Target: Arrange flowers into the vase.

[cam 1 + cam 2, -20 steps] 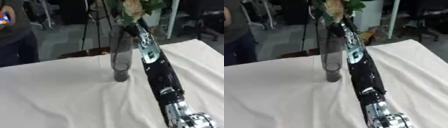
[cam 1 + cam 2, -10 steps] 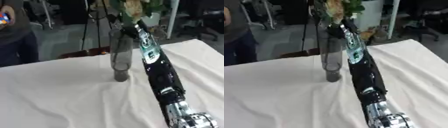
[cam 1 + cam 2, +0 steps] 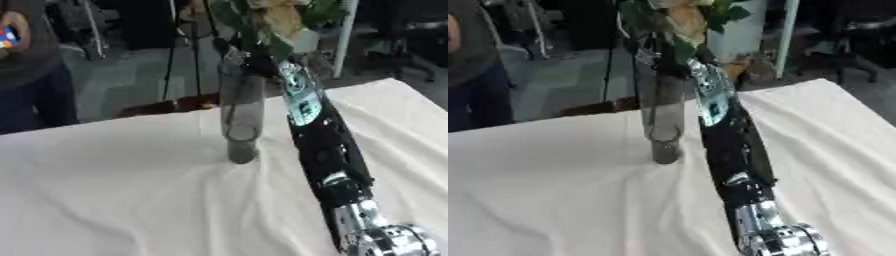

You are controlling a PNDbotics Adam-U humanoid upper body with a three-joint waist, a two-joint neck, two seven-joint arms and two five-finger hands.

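Note:
A tall grey glass vase (image 3: pixel 240 117) stands upright on the white cloth near the table's middle. My right arm reaches up from the lower right, and my right hand (image 3: pixel 259 63) sits at the vase's mouth. Its fingers are curled round a flower stem. The flower (image 3: pixel 278 17) has a pale cream bloom and green leaves (image 3: pixel 682 49) above the hand. The lower end of the stem appears to be inside the vase, and shows faintly through the grey glass. My left hand is in no view.
The white cloth (image 3: pixel 105 190) covers the table (image 3: pixel 411 107) and lies in soft wrinkles. A person in dark clothes (image 3: pixel 31 75) stands beyond the far left edge. Chairs and stands fill the room behind.
My right hand with the flower has come down slightly toward the vase's mouth. The vase has not moved.

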